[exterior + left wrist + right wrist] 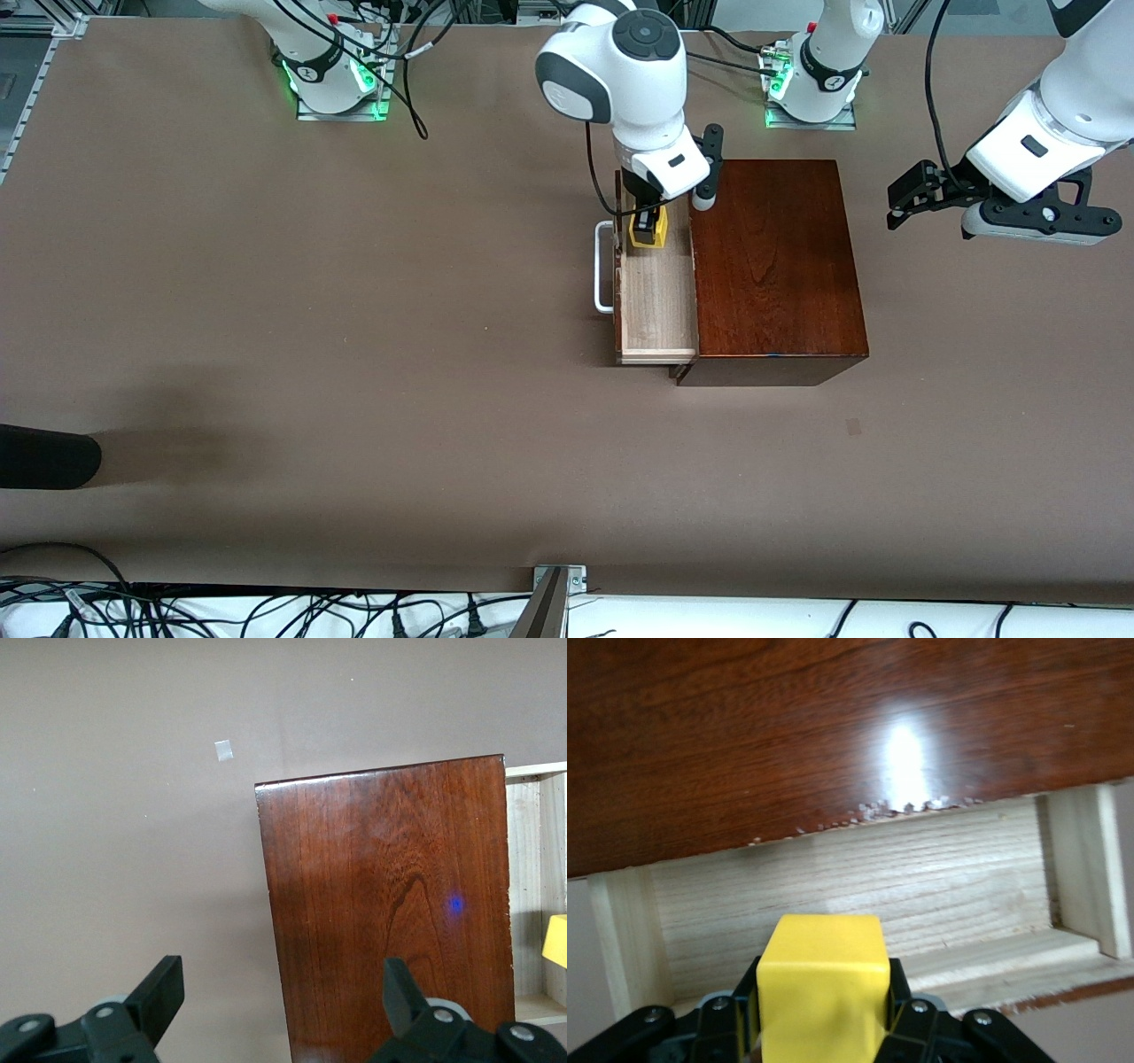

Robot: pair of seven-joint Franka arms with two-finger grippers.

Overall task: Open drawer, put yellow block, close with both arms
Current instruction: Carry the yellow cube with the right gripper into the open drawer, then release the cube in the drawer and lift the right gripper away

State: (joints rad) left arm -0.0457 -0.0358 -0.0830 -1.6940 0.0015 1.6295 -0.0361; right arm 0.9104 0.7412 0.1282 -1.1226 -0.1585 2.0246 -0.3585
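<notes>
Mahogany-coloured glossy wooden box [775, 266] sat with its pale light-wood drawer [656, 306] pulled out, the right gripper [647, 226] clamped on the small bright yellow block [646, 232] over it, the left gripper [912, 197] waiting wide apart beside the box.

A brown counter [354, 337] carries a small pale tape square [853, 426]; black cables [266, 611] tangle along its near edge.

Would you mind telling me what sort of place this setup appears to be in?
Most likely a robotics lab: two arms are bolted to a brown-covered table, loose cables run along its edge, and the only props are a wooden box and a yellow block.
</notes>
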